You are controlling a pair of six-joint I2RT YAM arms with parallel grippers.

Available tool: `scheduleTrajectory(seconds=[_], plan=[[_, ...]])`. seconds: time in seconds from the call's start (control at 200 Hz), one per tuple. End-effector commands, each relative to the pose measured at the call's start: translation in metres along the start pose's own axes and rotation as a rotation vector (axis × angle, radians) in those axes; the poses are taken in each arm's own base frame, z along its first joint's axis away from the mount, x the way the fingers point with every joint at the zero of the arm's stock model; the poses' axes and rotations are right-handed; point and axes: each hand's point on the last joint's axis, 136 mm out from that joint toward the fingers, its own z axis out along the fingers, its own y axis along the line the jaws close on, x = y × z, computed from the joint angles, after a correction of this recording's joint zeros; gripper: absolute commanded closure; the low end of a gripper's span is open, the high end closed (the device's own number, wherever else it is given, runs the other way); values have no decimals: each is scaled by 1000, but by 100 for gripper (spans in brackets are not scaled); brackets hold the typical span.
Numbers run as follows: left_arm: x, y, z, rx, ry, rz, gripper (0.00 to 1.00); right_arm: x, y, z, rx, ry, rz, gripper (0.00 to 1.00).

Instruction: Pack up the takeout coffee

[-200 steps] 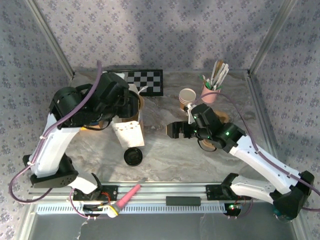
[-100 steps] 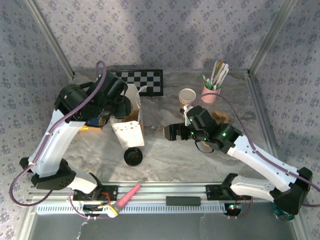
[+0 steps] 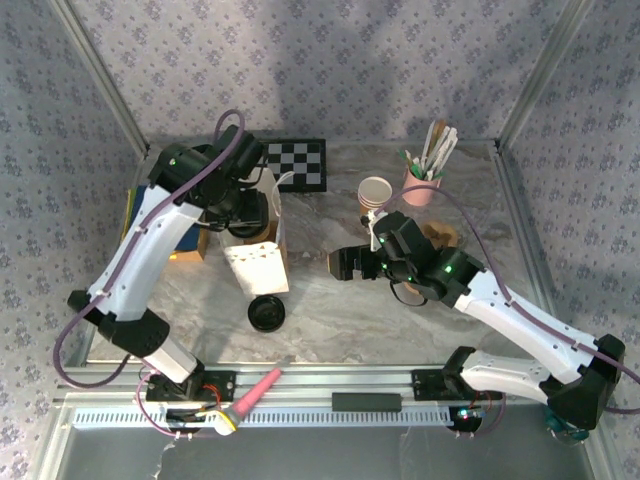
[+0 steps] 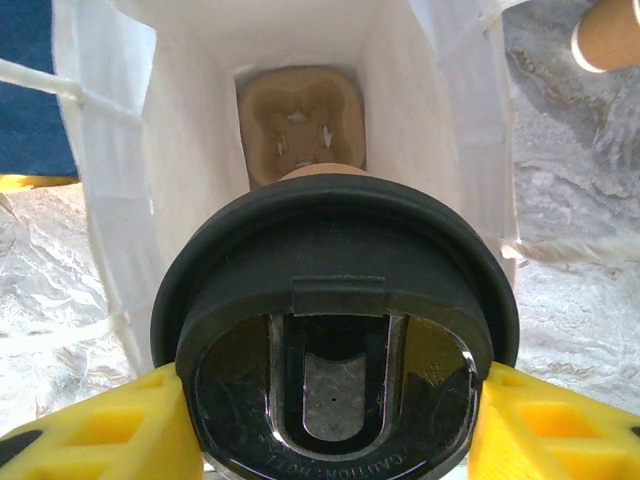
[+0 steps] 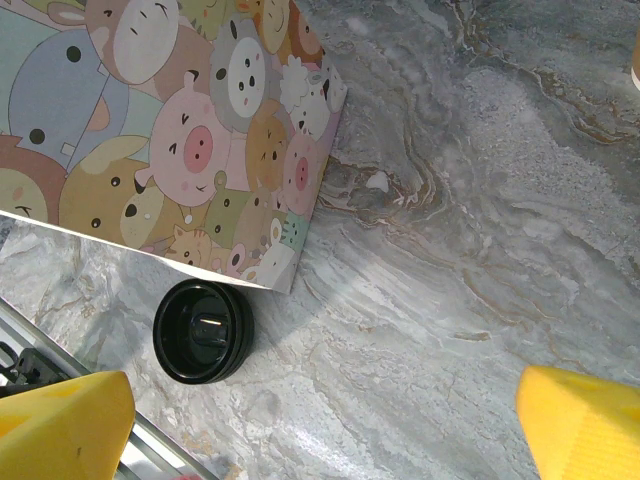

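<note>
The takeout coffee (image 4: 335,260) is a tan paper cup under a black sip lid, seen from above in the left wrist view. My left gripper (image 4: 335,420) is shut on it, a yellow finger (image 4: 100,430) on either side of the lid. It hangs over the open mouth of a white paper bag (image 4: 190,150) with a brown cup carrier (image 4: 300,120) at its bottom. From above, the left gripper (image 3: 243,210) is over the bag (image 3: 258,265). My right gripper (image 3: 345,262) stands open above bare table to the bag's right, nothing between its fingers (image 5: 60,430).
A loose black lid (image 3: 267,313) lies on the table in front of the bag, whose cartoon-animal side (image 5: 180,130) faces the right wrist. A stack of cups (image 3: 375,195) and a pink cup of stirrers (image 3: 425,180) stand at the back. A checkerboard (image 3: 290,162) lies behind the bag.
My left arm has lowered its gripper over the bag's mouth. The right gripper has not moved and stays open.
</note>
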Motion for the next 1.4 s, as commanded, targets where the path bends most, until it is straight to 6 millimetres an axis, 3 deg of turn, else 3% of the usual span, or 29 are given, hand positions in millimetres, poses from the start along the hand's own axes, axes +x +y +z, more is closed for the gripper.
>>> scheduleTrajectory(seconds=[0.0, 0.505, 0.905, 1.394], plan=[[24, 16, 9, -64, 149, 43, 45, -14, 10, -6, -15, -28, -28, 0], [32, 15, 55, -110, 335, 47, 46, -15, 0, 4, 4, -26, -43, 0], [56, 17, 69, -125, 452, 26, 46, -15, -13, 13, 10, -13, -9, 0], [63, 22, 83, -170, 486, -13, 47, -16, -21, 22, 0, -3, 5, 0]])
